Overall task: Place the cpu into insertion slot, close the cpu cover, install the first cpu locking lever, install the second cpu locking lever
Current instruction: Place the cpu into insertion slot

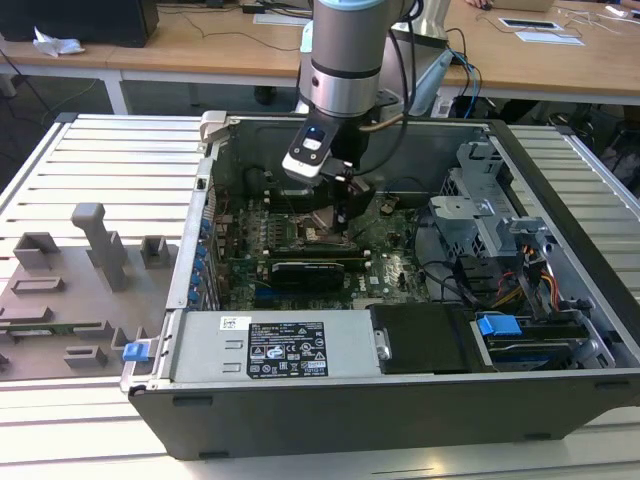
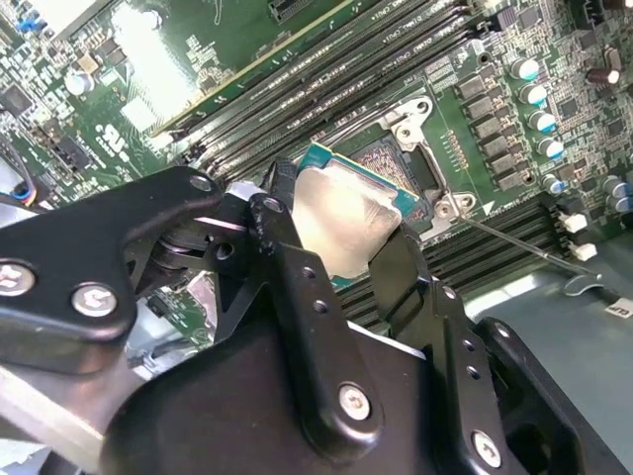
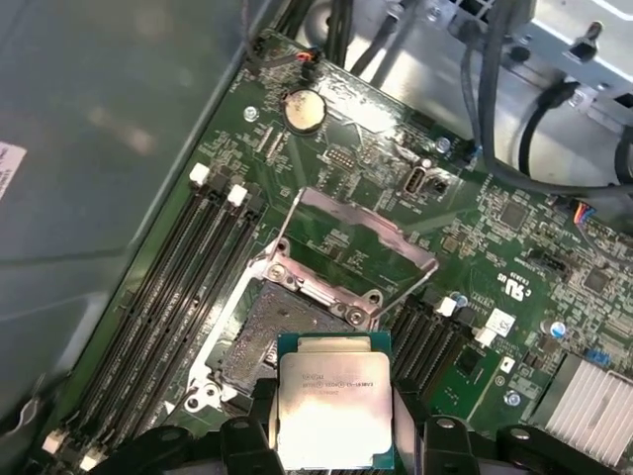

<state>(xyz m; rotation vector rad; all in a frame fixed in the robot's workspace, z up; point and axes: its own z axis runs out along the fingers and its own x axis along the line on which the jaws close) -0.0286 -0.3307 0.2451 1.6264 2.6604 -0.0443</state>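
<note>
My gripper [image 1: 335,200] reaches down into the open computer case, over the motherboard. It is shut on the cpu [image 3: 331,411], a flat square chip with a silver-grey top, pinched at two opposite edges between black fingers [image 2: 287,247]. The cpu [image 2: 346,223] hangs tilted just above and beside the insertion slot [image 3: 252,336], apart from it. The slot's dark contact field lies bare inside its metal rim [image 2: 420,168]. The cpu cover [image 3: 368,226] stands swung open on the slot's far side. A thin locking lever [image 2: 514,242] sticks out beside the slot, unlatched.
Memory slots [image 3: 168,297] run along both sides of the socket. A black graphics card [image 1: 305,270] lies near it, behind the power supply [image 1: 270,345]. Cables [image 3: 514,99] and a drive cage [image 1: 480,215] fill the exterior view's right. A grey fixture tray [image 1: 70,290] sits outside the case.
</note>
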